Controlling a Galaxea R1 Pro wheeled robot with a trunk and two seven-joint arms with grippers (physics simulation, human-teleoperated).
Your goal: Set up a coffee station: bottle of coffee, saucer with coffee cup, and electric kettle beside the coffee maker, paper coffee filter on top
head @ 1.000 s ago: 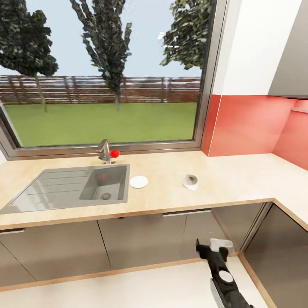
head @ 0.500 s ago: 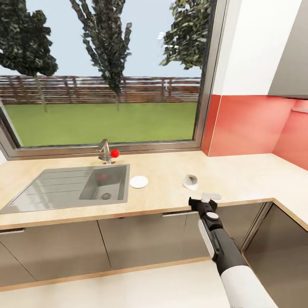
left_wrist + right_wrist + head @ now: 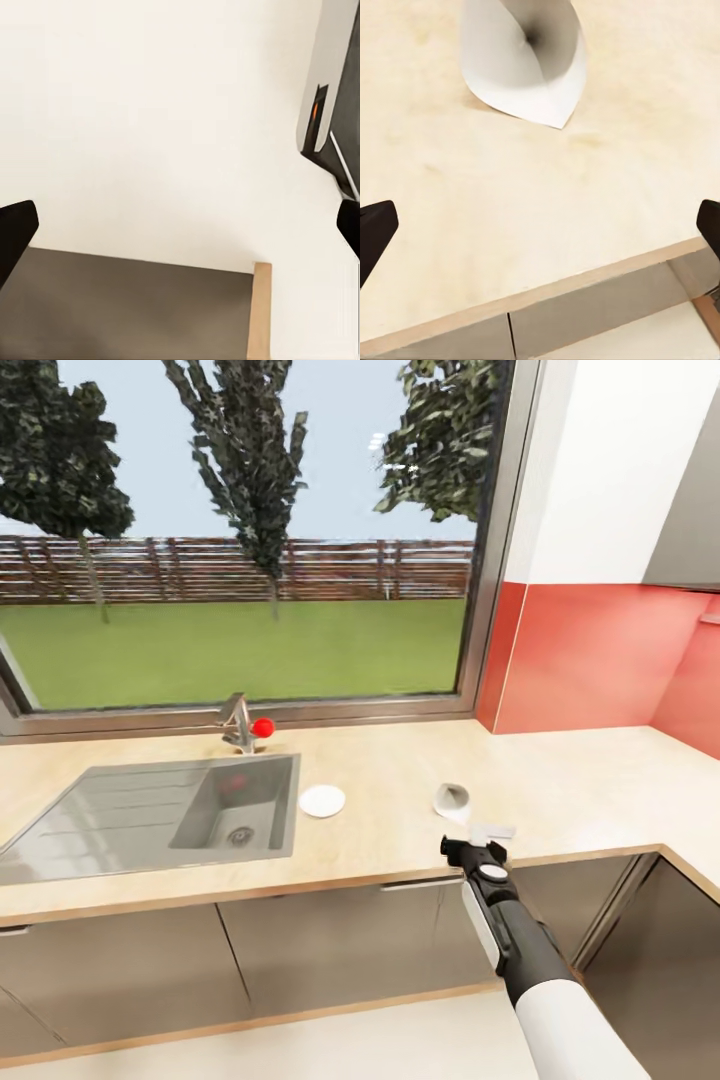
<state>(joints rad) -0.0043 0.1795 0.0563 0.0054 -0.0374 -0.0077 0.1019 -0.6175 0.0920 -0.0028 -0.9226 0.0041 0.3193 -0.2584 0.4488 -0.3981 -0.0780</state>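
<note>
From the head view, the right gripper [image 3: 478, 838] hovers at the countertop [image 3: 560, 790] edge just short of the paper coffee filter [image 3: 452, 800], lined up for a pick; the saucer [image 3: 322, 801] lies beside the sink [image 3: 130, 820]. In the right wrist view, the filter [image 3: 526, 56] lies ahead, fingers spread wide, empty. The left wrist view shows floor, its fingers [image 3: 15, 232] likewise apart.

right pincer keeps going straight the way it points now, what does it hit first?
Most likely the bare countertop just short of the paper coffee filter, which lies on its side ahead of the open right pincer. Nothing else shows between them. Depth is unclear.
</note>
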